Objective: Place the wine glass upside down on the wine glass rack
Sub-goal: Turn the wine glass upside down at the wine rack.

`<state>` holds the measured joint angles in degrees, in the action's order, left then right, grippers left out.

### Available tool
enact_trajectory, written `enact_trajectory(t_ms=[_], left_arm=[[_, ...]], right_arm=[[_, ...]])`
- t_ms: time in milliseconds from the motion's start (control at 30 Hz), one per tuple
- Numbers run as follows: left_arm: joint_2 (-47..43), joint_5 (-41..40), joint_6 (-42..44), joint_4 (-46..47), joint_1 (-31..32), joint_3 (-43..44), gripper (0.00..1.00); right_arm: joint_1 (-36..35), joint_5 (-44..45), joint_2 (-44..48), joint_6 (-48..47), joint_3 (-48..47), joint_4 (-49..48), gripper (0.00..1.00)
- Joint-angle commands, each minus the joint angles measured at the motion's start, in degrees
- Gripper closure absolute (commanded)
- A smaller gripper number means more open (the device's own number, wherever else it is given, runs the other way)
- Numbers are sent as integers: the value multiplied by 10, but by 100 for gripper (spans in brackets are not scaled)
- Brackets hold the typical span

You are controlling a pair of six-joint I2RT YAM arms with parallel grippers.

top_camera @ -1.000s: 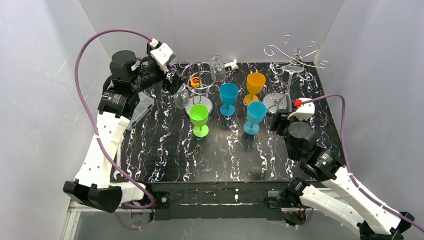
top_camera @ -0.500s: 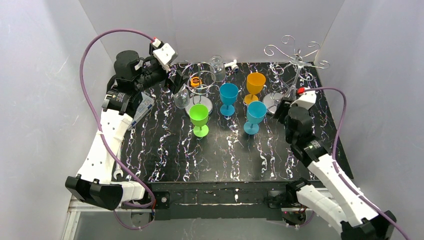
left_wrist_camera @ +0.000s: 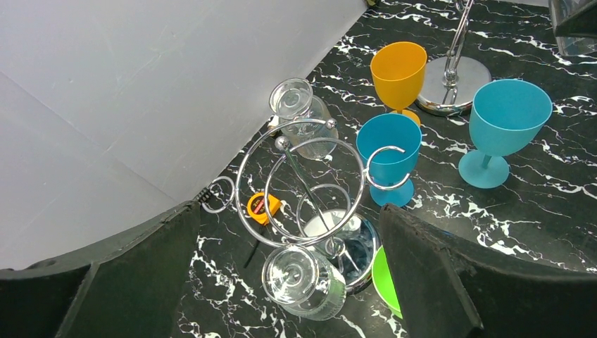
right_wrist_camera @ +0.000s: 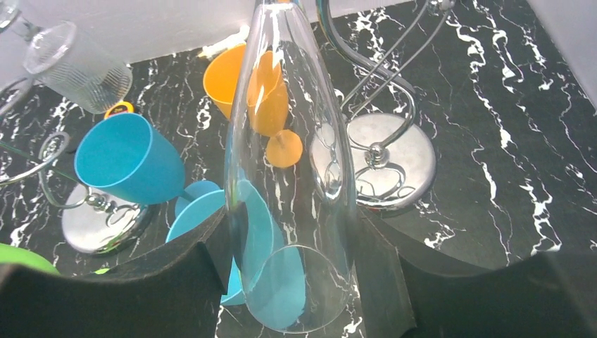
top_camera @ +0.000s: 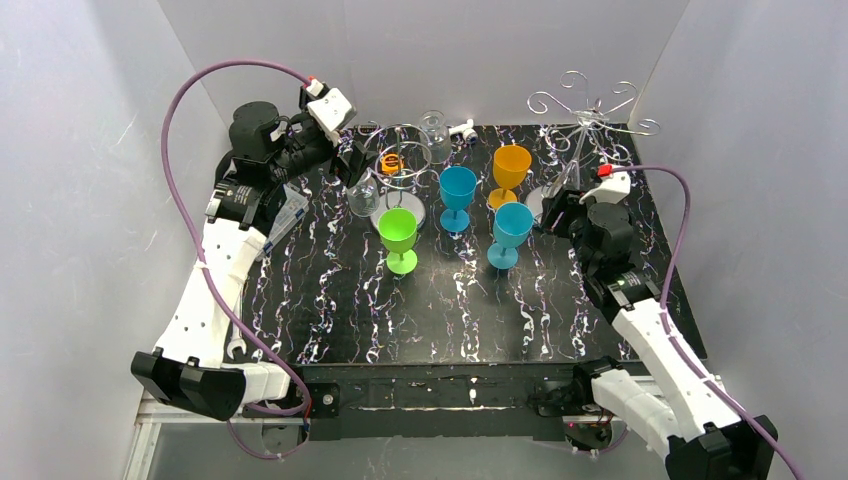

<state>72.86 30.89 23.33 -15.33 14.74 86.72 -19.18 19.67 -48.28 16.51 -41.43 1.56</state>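
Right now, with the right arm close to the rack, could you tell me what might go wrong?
1. The clear wine glass is held in the right gripper by its smooth bowl, so it may slip when hung on the rack.
2. The orange goblet and the nearer teal goblet stand close to the wine glass rack, so the arm could knock them.

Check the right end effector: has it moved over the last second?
Yes. In the top view the right end effector has moved toward the far side of the table, closer to the rack, with the clear glass in its grip.
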Motion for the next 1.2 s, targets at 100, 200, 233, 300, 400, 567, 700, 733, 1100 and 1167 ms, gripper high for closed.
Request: enact_trajectory(t_ms=[100,200,233,300,400,567,700,733,1100,1167], left_arm=[[-21,9,11,9,-3,-6,2],[-25,8,14,11,-2,-11,2],[-26,8,16,10,-3,-11,2],[-25,8,17,7,-2,-9,2],[-24,7,18,6,-2,-5,2],[-25,6,21,3,-3,-5,2],[-27,7,22,3,-3,-6,2],[-27,7,21,2,-3,-6,2],[-28,7,28,-6,-3,-3,2],[-28,7,28,-6,-2,-3,2]], right_arm=[[2,-11,-19,-3,-11,-83,99],[3,-9,-34,-4,-14,-100,99],[4,-7,-37,-4,-13,-105,99],[6,-8,-42,-4,-12,-115,99],[9,-11,-51,-3,-12,-126,99],[11,-18,-66,-8,-2,-152,99],[12,-23,-82,-13,0,-168,99],[12,-27,-86,-15,1,-174,99],[12,-48,-110,-28,12,-203,99],[12,-60,-112,-31,12,-205,99]])
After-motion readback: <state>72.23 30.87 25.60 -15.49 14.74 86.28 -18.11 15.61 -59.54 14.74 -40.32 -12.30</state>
